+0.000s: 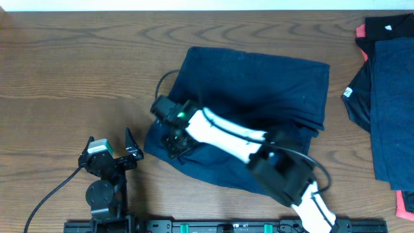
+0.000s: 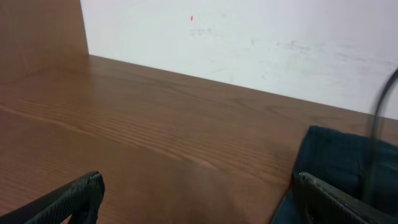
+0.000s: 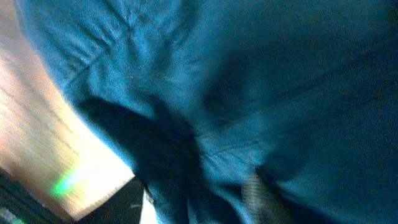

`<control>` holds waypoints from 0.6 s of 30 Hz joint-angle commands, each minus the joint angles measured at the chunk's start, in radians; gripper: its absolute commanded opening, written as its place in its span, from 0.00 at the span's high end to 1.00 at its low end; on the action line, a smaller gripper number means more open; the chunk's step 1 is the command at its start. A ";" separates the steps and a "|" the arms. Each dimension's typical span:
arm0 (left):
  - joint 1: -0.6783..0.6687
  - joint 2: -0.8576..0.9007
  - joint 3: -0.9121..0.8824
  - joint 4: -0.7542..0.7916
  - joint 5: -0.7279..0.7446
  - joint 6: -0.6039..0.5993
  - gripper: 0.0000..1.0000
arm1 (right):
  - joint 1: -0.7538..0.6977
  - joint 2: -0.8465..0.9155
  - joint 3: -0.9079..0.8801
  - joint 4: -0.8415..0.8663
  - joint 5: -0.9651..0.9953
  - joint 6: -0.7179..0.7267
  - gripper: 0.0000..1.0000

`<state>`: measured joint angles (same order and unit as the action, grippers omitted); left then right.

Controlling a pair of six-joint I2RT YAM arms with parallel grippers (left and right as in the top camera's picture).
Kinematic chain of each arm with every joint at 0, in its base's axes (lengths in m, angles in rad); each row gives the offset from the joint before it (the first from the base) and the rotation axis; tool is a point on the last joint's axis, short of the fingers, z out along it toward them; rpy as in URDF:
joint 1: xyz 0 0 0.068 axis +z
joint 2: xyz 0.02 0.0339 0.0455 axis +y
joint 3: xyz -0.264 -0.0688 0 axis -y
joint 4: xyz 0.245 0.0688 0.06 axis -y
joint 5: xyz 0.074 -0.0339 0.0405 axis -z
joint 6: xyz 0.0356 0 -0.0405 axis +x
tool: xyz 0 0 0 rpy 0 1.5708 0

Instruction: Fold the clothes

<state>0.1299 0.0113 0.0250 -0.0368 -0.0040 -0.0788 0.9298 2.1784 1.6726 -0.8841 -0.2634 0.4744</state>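
Note:
A dark navy garment (image 1: 259, 84) lies bunched in the middle of the table. My right gripper (image 1: 176, 139) reaches across it to its lower left edge. In the right wrist view the navy cloth (image 3: 249, 81) fills the blurred frame and wraps round the fingers (image 3: 211, 193), which are half open. My left gripper (image 1: 129, 152) rests at the lower left, open and empty. In the left wrist view its fingers (image 2: 199, 202) are spread over bare wood, with the garment's edge (image 2: 339, 155) at the right.
A pile of clothes lies at the right edge: a navy piece (image 1: 388, 110) with a small white label (image 1: 347, 92), a black piece (image 1: 388, 26) and red edges (image 1: 404, 207). A black cable (image 1: 165, 81) loops by the garment's left side. A white wall (image 2: 249, 43) backs the table.

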 commanded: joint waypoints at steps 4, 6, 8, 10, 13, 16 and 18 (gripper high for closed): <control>0.004 0.000 -0.021 -0.035 -0.023 -0.005 0.02 | -0.138 -0.282 0.020 0.022 0.080 -0.009 0.16; 0.004 0.000 -0.021 -0.035 -0.023 -0.005 0.02 | -0.193 -0.346 0.020 0.051 0.081 -0.011 0.09; 0.004 0.000 -0.021 -0.035 -0.023 -0.005 0.02 | -0.252 -0.388 0.020 0.089 0.080 -0.013 0.08; 0.004 0.000 -0.021 -0.035 -0.023 -0.005 0.02 | -0.311 -0.399 0.020 0.130 0.080 -0.012 0.09; 0.004 0.000 -0.021 -0.035 -0.023 -0.005 0.02 | -0.388 -0.366 0.020 0.200 0.066 -0.012 0.11; 0.004 0.000 -0.021 -0.035 -0.023 -0.005 0.02 | -0.430 -0.293 0.020 0.301 0.004 -0.011 0.15; 0.004 0.000 -0.021 -0.035 -0.023 -0.005 0.02 | -0.442 -0.233 0.020 0.381 -0.026 -0.001 0.27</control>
<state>0.1299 0.0113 0.0250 -0.0364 -0.0044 -0.0788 0.4969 1.8572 1.7020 -0.5339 -0.2314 0.4686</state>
